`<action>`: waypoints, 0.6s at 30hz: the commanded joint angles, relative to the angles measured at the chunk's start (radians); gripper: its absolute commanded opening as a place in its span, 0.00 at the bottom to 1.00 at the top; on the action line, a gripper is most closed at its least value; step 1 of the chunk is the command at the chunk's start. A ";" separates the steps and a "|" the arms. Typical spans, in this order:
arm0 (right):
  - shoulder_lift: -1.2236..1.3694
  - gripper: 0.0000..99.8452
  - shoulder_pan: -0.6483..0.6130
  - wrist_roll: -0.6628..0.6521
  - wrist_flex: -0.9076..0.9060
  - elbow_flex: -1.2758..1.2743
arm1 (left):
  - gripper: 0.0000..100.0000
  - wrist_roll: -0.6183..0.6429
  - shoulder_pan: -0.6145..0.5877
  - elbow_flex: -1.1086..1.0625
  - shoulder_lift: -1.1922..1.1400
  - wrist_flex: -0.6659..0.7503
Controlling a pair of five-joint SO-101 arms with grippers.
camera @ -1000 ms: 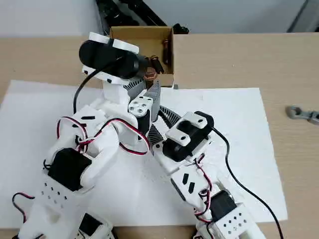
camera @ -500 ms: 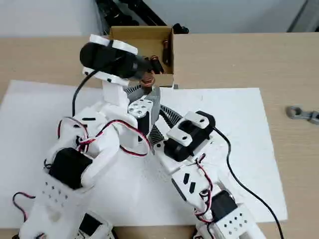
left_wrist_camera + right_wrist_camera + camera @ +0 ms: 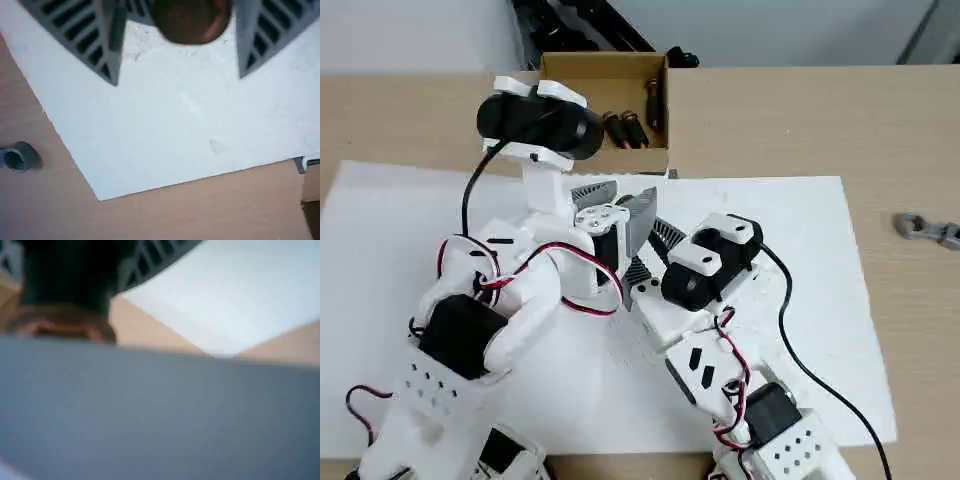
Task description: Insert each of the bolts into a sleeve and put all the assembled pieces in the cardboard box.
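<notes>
The left claw [image 3: 176, 79] is wide open, a brown round piece [image 3: 190, 20] between its fingers [image 3: 85, 35]. The cardboard box [image 3: 590, 85] sits at twelve o'clock. Right claw [image 3: 655, 240]: cannot tell.

Cardboard box [image 3: 595, 75] brown; assembled pieces [image 3: 625, 129] black with copper-brown ends; sheet [image 3: 800, 230] white; table [image 3: 820, 110] tan wood-grain.

The twin arms [image 3: 675, 315] wear white printed shells [image 3: 520, 295] over black servo blocks [image 3: 455, 335], with looped red-and-black wires [image 3: 565, 247] strung between the joints. A black cylindrical camera [image 3: 535, 125] tops one wrist, a thin black cable [image 3: 784, 320] trails from the other arm, and the claws [image 3: 177, 79] are grey plastic cut with slotted ribs.
</notes>
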State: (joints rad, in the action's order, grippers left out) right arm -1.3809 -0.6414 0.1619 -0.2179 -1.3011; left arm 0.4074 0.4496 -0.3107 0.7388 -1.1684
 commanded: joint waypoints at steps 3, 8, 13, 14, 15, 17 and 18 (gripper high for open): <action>0.008 0.00 0.082 0.011 -0.004 0.118 | 0.11 -0.114 -0.112 0.102 0.005 -0.003; 0.124 0.00 0.127 0.015 -0.005 0.253 | 0.00 -0.290 -0.212 0.120 0.005 -0.006; 0.334 0.00 0.128 0.014 -0.004 0.428 | 0.01 -0.310 -0.333 0.120 0.006 -0.063; 0.383 0.00 0.130 0.012 -0.002 0.465 | 0.01 -0.311 -0.359 0.120 0.006 -0.080; 0.433 0.00 0.130 0.011 -0.004 0.506 | 0.01 -0.311 -0.382 0.119 0.006 -0.097; 0.541 0.00 0.136 0.011 0.002 0.580 | 0.01 -0.319 -0.430 0.117 0.006 -0.133; 0.596 0.00 0.143 0.011 0.005 0.618 | 0.01 -0.333 -0.451 0.117 0.006 -0.152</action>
State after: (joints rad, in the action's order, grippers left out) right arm -0.9099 -0.5217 0.1634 -0.2179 -0.8332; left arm 0.0959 0.0537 -0.2325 0.7388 -1.2804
